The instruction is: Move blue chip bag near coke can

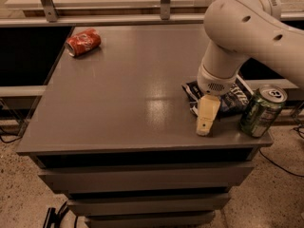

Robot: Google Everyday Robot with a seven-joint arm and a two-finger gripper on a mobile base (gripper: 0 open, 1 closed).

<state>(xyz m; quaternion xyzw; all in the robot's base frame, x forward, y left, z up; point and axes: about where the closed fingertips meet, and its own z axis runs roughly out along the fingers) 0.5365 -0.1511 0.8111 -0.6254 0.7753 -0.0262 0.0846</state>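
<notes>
The blue chip bag [232, 99] lies flat near the table's right front corner, partly hidden behind my arm. The coke can [83, 42] lies on its side at the far left corner of the grey table [128, 94]. My gripper [206, 119] hangs from the white arm just in front of the bag's left end, its cream finger pointing down close to the table's front edge. It holds nothing that I can see.
A green can [261, 110] stands upright at the right front corner, just right of the bag and gripper. Drawers sit below the tabletop. A rail and a counter run behind the table.
</notes>
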